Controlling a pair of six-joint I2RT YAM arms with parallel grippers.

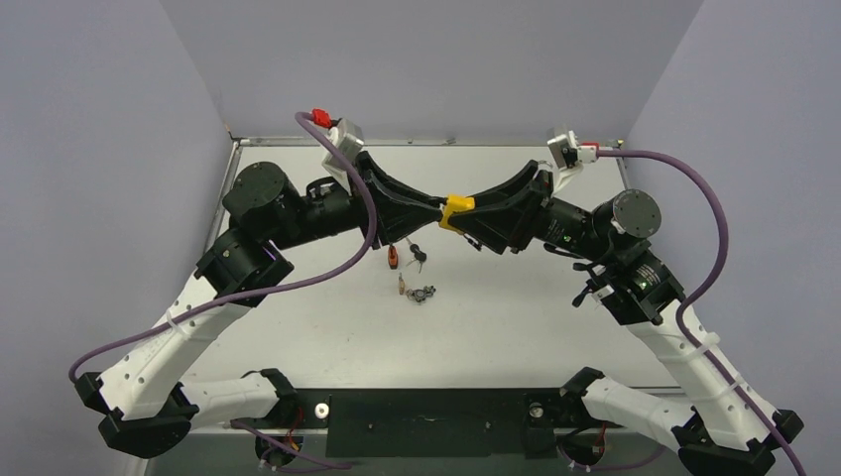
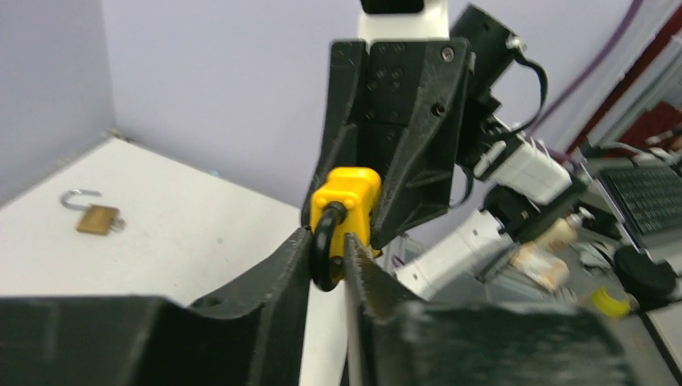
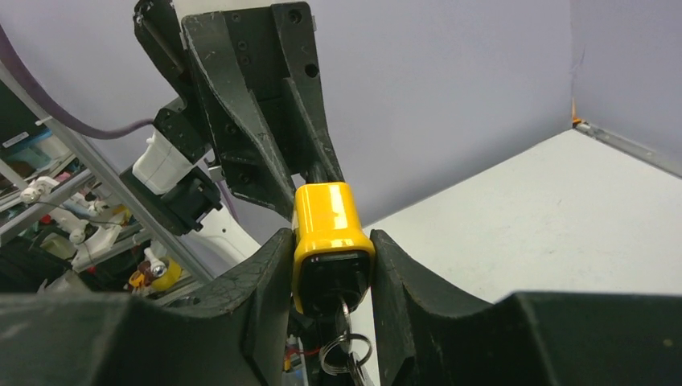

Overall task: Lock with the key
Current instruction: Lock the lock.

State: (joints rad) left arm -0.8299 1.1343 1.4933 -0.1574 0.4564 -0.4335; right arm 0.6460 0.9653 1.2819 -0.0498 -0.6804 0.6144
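A yellow padlock [image 1: 455, 211] with a black shackle [image 2: 326, 249] is held in the air between both arms, above the table's middle. My left gripper [image 2: 327, 241] is shut on the shackle. My right gripper [image 3: 332, 241] is shut on the yellow body [image 3: 326, 213]. A key [image 3: 344, 312] sits in the keyhole on the padlock's underside, and a ring with another key [image 3: 347, 351] hangs from it. In the top view the two grippers meet tip to tip at the padlock.
A brass padlock [image 2: 96, 215] with its shackle open lies on the white table; in the top view [image 1: 401, 287] it is mostly hidden behind the right gripper, away from a small bunch of keys [image 1: 424, 294]. An orange-tipped item [image 1: 392, 258] is near the keys. Grey walls [image 1: 426, 59] enclose the table.
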